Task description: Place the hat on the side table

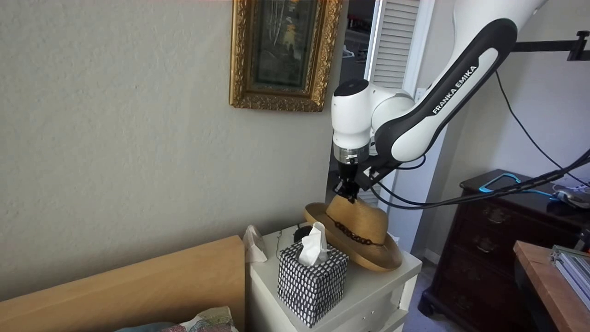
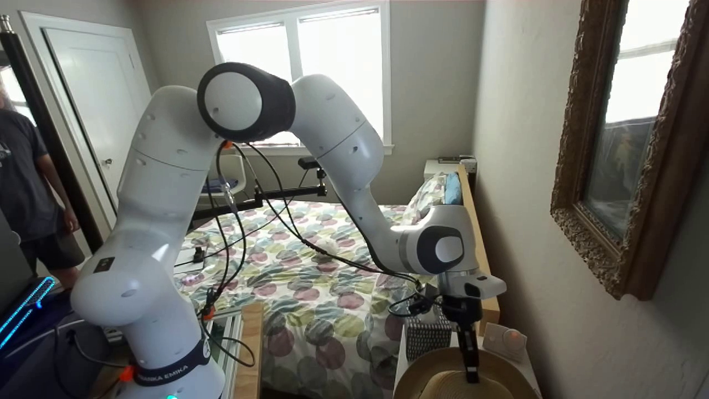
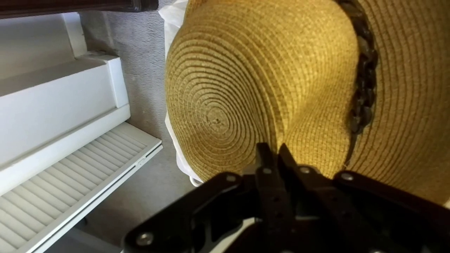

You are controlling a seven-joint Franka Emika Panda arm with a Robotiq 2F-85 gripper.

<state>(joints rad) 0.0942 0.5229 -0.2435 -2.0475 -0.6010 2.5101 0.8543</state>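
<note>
Tan woven straw hat [image 1: 364, 220], wide-brimmed and dark-banded, crown up on the white side table [image 1: 368, 283].

The hat [image 1: 368, 221] is at the far right of the surface [image 1: 364, 283], behind the tissue box [image 1: 313, 276], the hand [image 1: 352, 199] at its top; to my left runs the headboard [image 1: 175, 286], well off right stands the dresser [image 1: 479, 263].

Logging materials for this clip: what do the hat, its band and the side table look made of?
Hat: straw or straw-like fibre, matte; fine woven rows run in rings. Band: possibly leather or plastic; slight sheen on dark braiding. Side table: perhaps painted wood, smooth white; no grain shows, so laminate is possible.
</note>
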